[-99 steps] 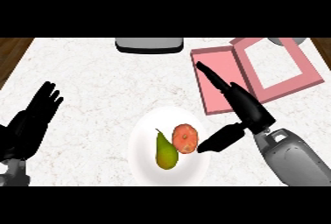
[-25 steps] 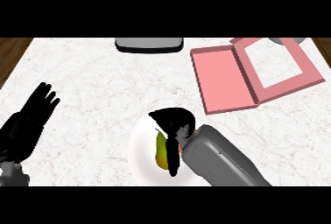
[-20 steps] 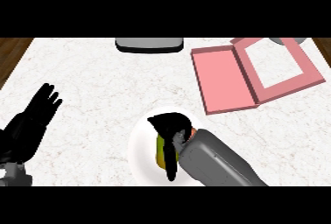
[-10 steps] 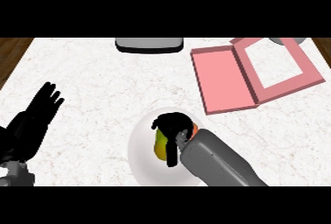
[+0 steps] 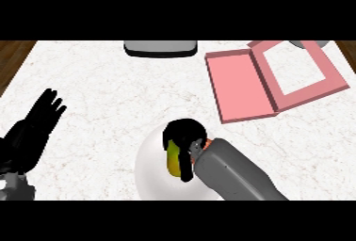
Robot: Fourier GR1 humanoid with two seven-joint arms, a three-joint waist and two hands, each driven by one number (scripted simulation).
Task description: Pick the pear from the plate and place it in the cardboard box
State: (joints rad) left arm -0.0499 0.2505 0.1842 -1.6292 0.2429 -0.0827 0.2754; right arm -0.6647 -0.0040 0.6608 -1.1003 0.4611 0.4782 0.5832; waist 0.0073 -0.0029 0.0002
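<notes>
Kitchen setting, showing as white marble-look counter (image 5: 104,84) spreading across whole view. Dark wood floor (image 5: 14,56) peeking at 10 and 2 o'clock corners. White plate (image 5: 149,164) holding fruit, sitting at 6 o'clock. Grey appliance-like object (image 5: 160,48) lying at 12 o'clock edge. Open pink box (image 5: 278,80) resting at 2 o'clock.

The yellow-green pear (image 5: 171,157) lies lengthwise on the white plate (image 5: 147,164), mostly hidden. The pink cardboard box (image 5: 278,77) sits open, well apart at upper right.
</notes>
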